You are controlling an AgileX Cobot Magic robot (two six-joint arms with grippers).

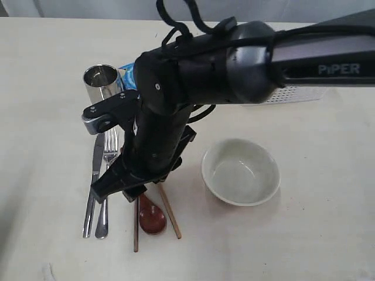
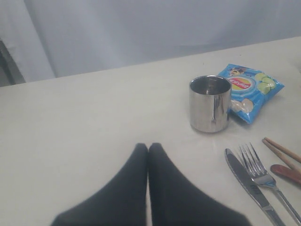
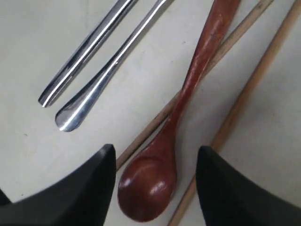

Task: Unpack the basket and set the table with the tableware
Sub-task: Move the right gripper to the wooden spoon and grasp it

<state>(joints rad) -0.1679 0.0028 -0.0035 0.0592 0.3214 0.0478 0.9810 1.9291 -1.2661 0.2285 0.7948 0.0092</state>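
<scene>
Jaws on your R gripper (image 3: pixel 156 157) stand apart, one tip each side of the spoon's bowl end, w/ no contact I can see, so nothing is held. The spoon (image 3: pixel 153 188) lies flat on the table (image 1: pixel 328 234) btwn the two chopsticks (image 3: pixel 244 89). One stick runs under its handle and the other lies just beside it, so the pair is splayed, not parallel. The spoon's weight is on wood and tabletop, which is why it reads to me as set down, w/ the jaws only framing it.

Going outward, on the side away from the bowl you have the fork (image 1: pixel 106 193), then the knife (image 1: pixel 92 187). They lie side by side, nearly touching, w/ the tines pointing toward the cup. That line-up looks like one place setting: cutlery grouped, long axes approx the same way.

The cup (image 1: pixel 102 82) stands upright beyond the knife and fork tips, and the chip bag (image 2: pixel 251 89) lies just beside it. The bowl (image 1: pixel 240 171) sits upright and empty on the far side of the chopsticks, apart from them. The basket (image 1: pixel 293 93) is mostly hidden behind the arm, so I can't tell what's in it. No plate shows in any view.

Your L gripper (image 2: pixel 148 149) has its jaws pressed together w/ nothing btwn them. It hangs over bare table, well apart from the cup, prob parked to keep clear.

My read is that the setting is mostly laid and the plate is unaccounted for. Lower the R straight down and close it on the spoon, since its tips sit near the chopsticks and a sideways pull could roll them.
</scene>
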